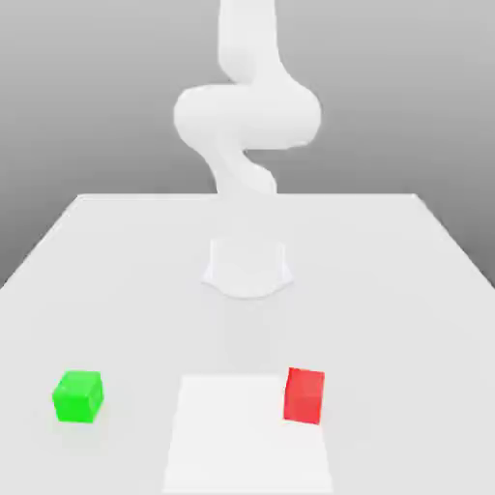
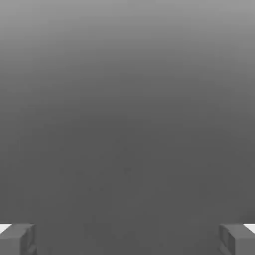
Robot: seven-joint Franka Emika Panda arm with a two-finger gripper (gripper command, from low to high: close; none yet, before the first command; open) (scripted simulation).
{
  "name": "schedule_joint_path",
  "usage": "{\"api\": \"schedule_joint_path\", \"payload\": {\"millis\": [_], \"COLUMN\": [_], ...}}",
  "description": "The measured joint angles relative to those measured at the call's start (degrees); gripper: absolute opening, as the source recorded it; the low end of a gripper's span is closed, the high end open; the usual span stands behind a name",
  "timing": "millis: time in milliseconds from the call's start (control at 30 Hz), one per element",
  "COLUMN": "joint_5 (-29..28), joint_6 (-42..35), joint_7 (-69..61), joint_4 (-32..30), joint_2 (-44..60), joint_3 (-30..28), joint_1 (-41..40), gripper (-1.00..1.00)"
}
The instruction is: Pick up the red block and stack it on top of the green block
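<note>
- Surface [image 1: 406,290]: pale, flat, carries both cubes.
- Arm [image 1: 247,116]: white, rises at far middle of the surface, bends overhead toward cam.
- Claw [image 2: 127,239]: fingers [image 2: 17,239] wide apart in hand view, nothing btwn them, grey backdrop only.
- Red block [image 1: 304,395]: near front edge, on exterior view's right of centre, resting on surface.
- Green block [image 1: 77,396]: same row, exterior view's left, well apart from red.

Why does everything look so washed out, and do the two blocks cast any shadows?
Exterior view: flat, even light bleaches the white arm into the pale table; the red block and green block cast hardly any shadow. Hand view: a smooth grey gradient behind the open gripper, no glare.
</note>
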Motion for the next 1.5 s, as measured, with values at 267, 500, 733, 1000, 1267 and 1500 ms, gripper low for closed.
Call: {"api": "schedule_joint_path", "payload": {"millis": [267,500,733,1000,1267,1500], "joint_5": [-5.70,-7.26,0.74,-4.22,-10.82,-10.14], "joint_6": [9.23,17.21,25.26,31.61,37.49,36.81], "joint_7": [12.06,19.85,20.28,24.57,29.21,28.79], "joint_4": [-9.49,-17.60,-24.99,-23.94,-23.30,-23.33], "joint_2": [16.54,30.13,40.69,48.31,55.57,54.63], "joint_3": [8.39,11.51,12.96,10.07,3.75,4.70], "joint_1": [-4.46,-5.60,-2.32,-1.21,3.48,2.74], "gripper": [0.00,0.00,0.00,0.00,-1.00,-1.00]}}
